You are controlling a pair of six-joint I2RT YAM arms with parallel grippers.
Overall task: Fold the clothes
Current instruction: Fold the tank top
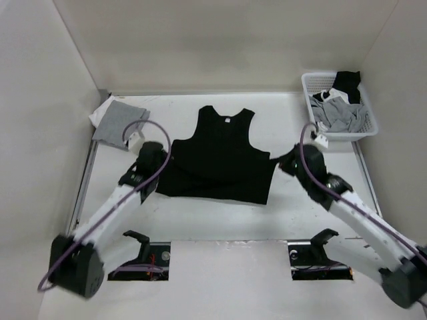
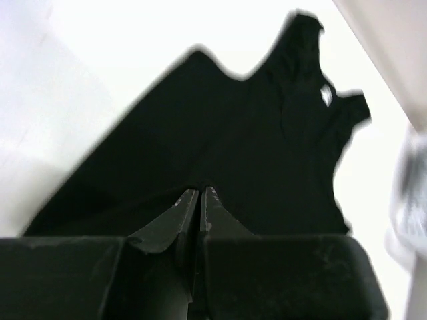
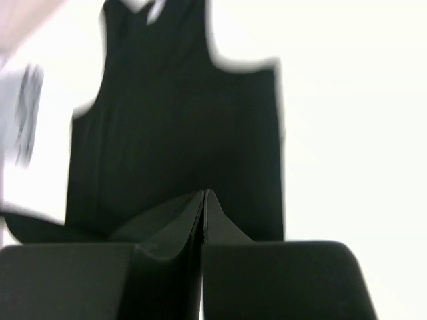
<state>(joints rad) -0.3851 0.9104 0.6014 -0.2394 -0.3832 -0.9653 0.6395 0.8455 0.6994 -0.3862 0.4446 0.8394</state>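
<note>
Looking down on a white surface [image 1: 220, 227] boxed in by pale walls. Finding a black sleeveless top [image 1: 220, 157] held spread near the middle of it, neck and shoulder straps pointing toward the far wall, hem facing the arm bases. Noting the cloth held up off the surface at both sides, with its right side edge being drawn out to a point.

Seeing the left hand [image 2: 200, 195] sitting at the top's lower left edge, fingers [image 2: 175, 223] pressed together with barely a slit between them. Seeing black fabric running right up to the tips and creasing toward them, so reading it as pinching the cloth there.

Seeing the right hand [image 3: 204, 195] sitting at the pulled-out right edge, fingers [image 3: 230, 227] likewise squeezed tight. Seeing the top stretching away from the tips in that wrist view, so again reading it as gripping fabric. Finding both wrist views blurred, leaving the exact pinch line hard to make out.

Spotting a folded grey cloth [image 1: 120, 123] lying in the far left corner, well apart from the top. Spotting a white basket [image 1: 347, 135] standing at the far right, holding a heap of grey, white and black garments [image 1: 337, 110].
</note>
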